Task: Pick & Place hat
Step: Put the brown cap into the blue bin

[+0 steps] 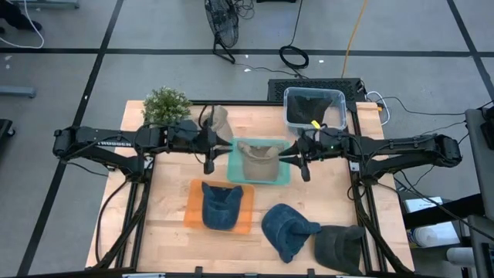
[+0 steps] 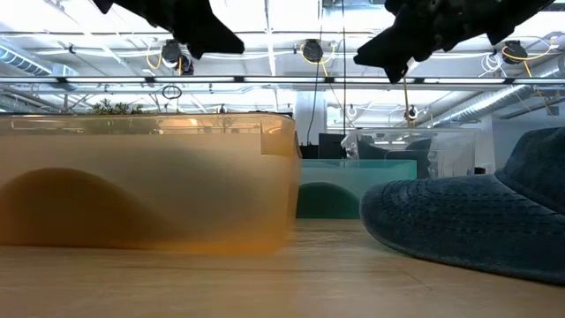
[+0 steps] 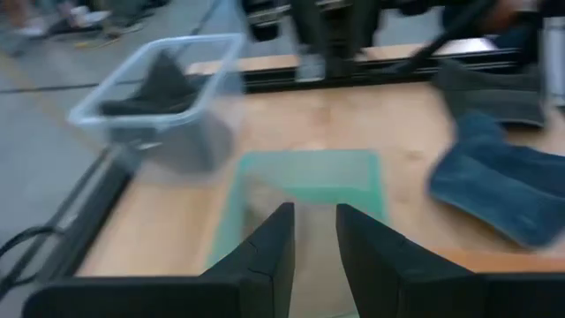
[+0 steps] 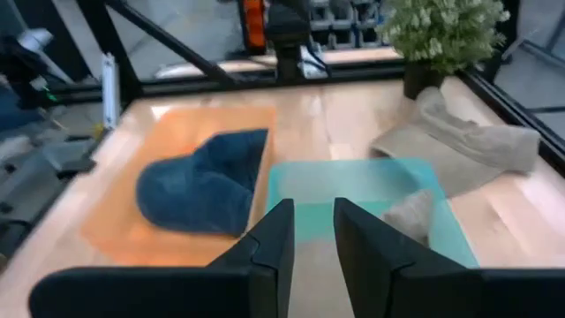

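Teal tray (image 1: 234,154): shallow, translucent, rectangular; sat mid-table with a tan hat (image 1: 258,160) inside, crown slumped and soft.
Orange tray (image 1: 193,207): flat, translucent; held a blue hat (image 1: 218,205) of thick, felt-like cloth.
Loose hats: a second blue hat (image 1: 287,229) and a dark grey hat (image 1: 338,245) lay on bare wood near the front edge, touching each other; a beige hat (image 1: 219,121) lay crumpled beside the potted plant (image 1: 165,106).
Clear bin (image 1: 313,106): rigid plastic, at the back of the table on the right arm's side, with something dark in it; could not tell what.
Table (image 1: 174,235): pale wood grain, smooth.
Left gripper (image 1: 208,163): hovered at the teal tray's left edge; fingers (image 3: 265,256) a narrow gap apart, nothing between them.
Right gripper (image 1: 303,167): hovered at the teal tray's right edge; fingers (image 4: 269,238) likewise slightly parted and empty.
Step in hand (judgement): between hats. Two were seated in trays, neither arm carried anything, and three hats remained outside a tray.
Next move (judgement): one arm should widen its jaws, descend on a loose hat and pinch a fold or brim; limp cloth would likely sag and drag, so a deep bite seemed advisable.
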{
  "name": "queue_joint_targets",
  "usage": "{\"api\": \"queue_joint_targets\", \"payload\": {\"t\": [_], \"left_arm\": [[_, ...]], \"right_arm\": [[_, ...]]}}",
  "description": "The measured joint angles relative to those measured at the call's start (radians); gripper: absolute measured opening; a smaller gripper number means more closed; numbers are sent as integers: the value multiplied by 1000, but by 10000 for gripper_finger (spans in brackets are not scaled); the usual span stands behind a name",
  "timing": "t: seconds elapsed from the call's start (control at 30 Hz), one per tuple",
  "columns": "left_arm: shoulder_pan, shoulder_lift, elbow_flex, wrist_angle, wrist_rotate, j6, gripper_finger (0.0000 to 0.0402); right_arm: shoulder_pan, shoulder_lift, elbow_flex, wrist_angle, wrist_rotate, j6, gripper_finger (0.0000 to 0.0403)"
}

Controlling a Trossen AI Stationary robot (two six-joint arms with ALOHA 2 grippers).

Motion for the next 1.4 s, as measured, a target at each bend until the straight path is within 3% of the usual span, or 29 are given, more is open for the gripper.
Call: {"api": "queue_joint_targets", "payload": {"t": [0.4,0.57,0.7,0.77,0.9,0.97,1.1,1.4], "left_arm": [[-77,0,0,4,-56,49,97],[-82,0,0,2,-57,63,97],[-74,0,0,1,-71,89,97],[-68,0,0,-1,-141,102,97],[-29,-1,0,-78,-393,79,98],[11,-1,0,-132,-427,39,98],[96,-1,0,-173,-337,-75,113],[268,54,0,-246,-96,-105,200]], "right_arm": [[97,-23,19,-185,105,141,85],[187,-22,97,-401,265,199,104],[249,-21,130,-425,364,223,113],[262,-21,131,-413,382,231,114],[264,-21,131,-399,408,229,114],[264,-21,131,-381,445,203,114],[252,-20,131,-279,484,82,114],[166,-20,131,-24,483,-230,113]]}}
